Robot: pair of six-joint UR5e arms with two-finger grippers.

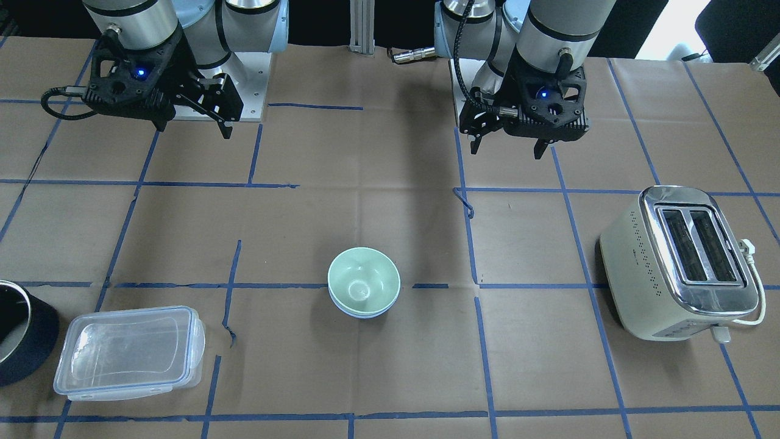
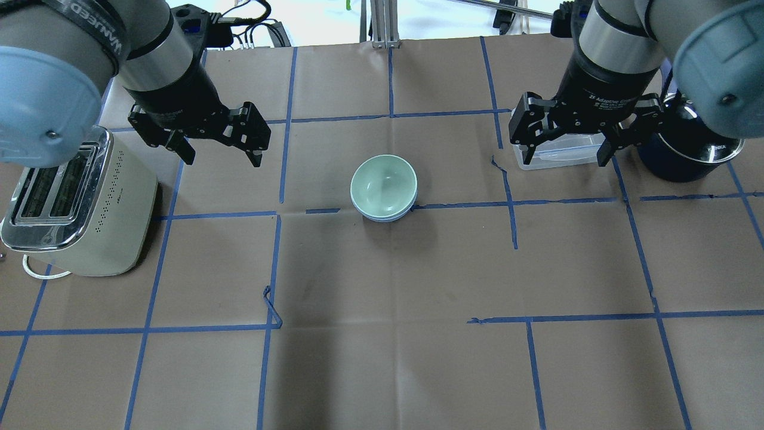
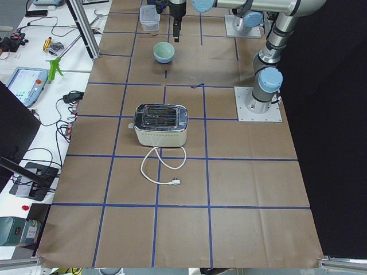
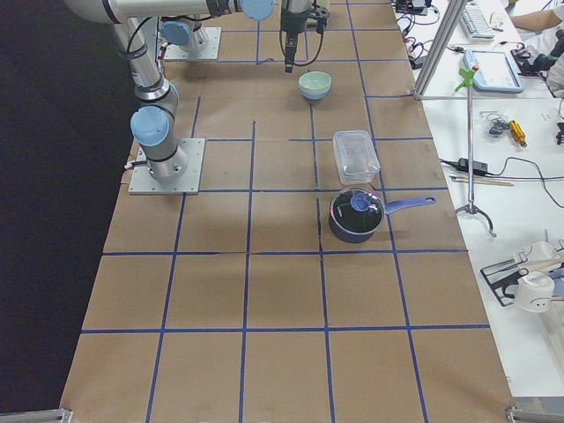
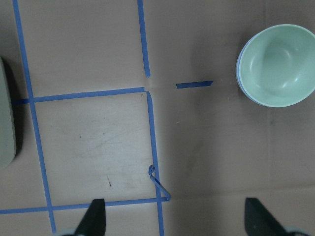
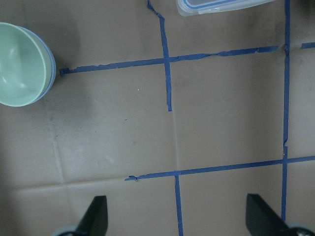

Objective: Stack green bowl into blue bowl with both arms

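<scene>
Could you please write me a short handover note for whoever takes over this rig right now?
Left gripper: open, empty, raised above the table, between the toaster and the bowls.
Right gripper: open, empty, raised by the plastic box.
Green bowl sits nested in the blue bowl mid-table; neither gripper touches them.
Done: the stack looks complete.
Left: nothing apparent; perhaps check the green bowl sits level.

Six cameras, one table
Overhead and front are facing each other; wrist cameras are looking down, both catching the green bowl.
</scene>
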